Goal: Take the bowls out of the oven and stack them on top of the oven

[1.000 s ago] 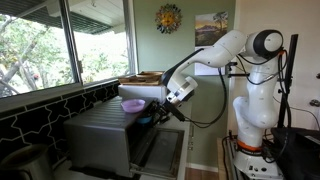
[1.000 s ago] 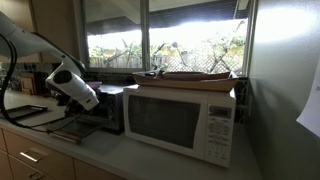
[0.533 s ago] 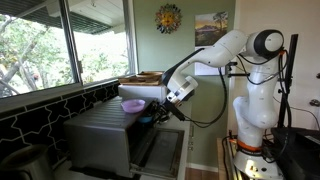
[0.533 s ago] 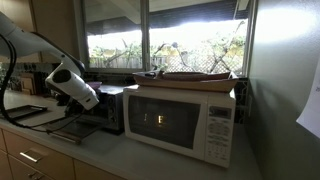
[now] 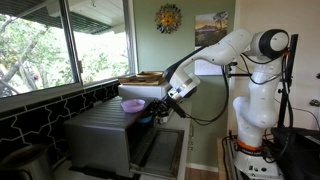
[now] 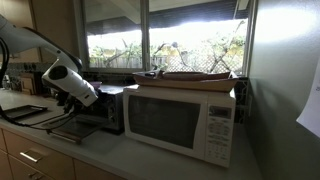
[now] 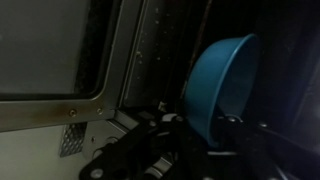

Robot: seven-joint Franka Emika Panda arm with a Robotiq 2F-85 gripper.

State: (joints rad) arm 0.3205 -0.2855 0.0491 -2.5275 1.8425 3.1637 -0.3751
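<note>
in an exterior view the boxy grey brushed-metal oven has its front door dropped open. a lilac-purple shallow bowl sits upright on top. the dark gripper reaches into the oven mouth, its jaws too small to read. in an exterior view the white arm hides only the left part of the oven. in the wrist view a light blue round bowl stands on edge inside the oven, its hollow facing left. blurred dark fingers flank it; i cannot tell whether they grip it.

No legible txt — any view.
</note>
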